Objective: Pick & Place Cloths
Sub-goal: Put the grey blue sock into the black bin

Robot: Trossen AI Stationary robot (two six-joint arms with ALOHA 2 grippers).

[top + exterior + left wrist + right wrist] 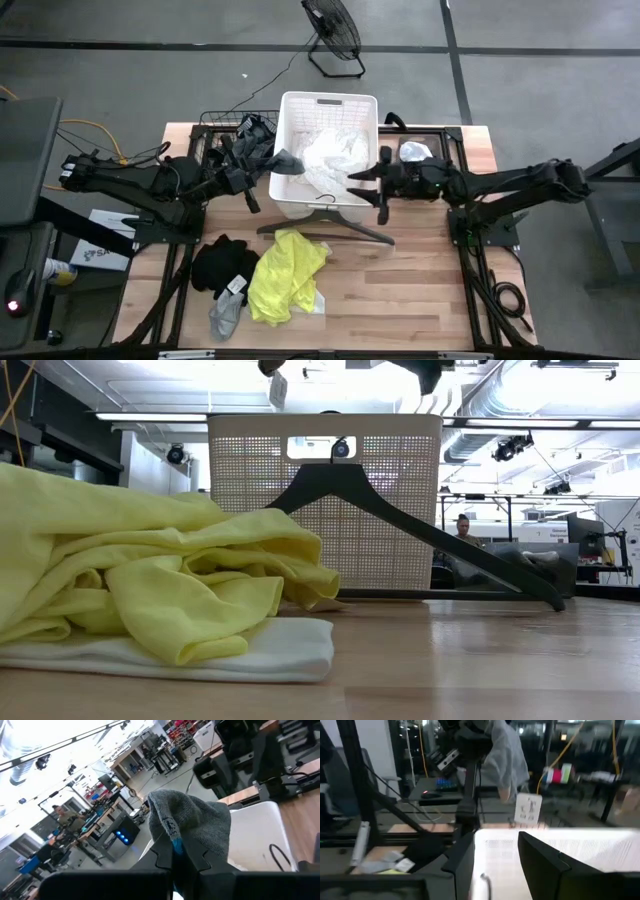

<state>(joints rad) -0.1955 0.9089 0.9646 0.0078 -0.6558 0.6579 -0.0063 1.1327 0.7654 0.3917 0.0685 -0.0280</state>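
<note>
The task looks to be in its middle part. A white lacy cloth [333, 158] already lies inside the white basket [290, 108] at the back of the desk [420, 290]. The left gripper [272, 166] is clenched on a small grey cloth [192, 822] and holds it in the air at the left rim of the basket, so this piece seems close to being dropped in.

The right gripper [381, 187] hangs at the right side of the basket with its fingers partly apart, and it carries nothing that can be seen.

Several pieces are left on the desk in front of the basket: a neon yellow cloth [286, 272], a black cloth [222, 266] just beside it, a grey piece [224, 316] near the front edge, and a folded white piece [270, 648] under the yellow one. A dark hanger [325, 228] leans on the front wall of the basket.

A small tag [528, 809] hangs from the held grey cloth, but its print cannot be read. Some writing is legible, such as "SA" on the white box at the left.
</note>
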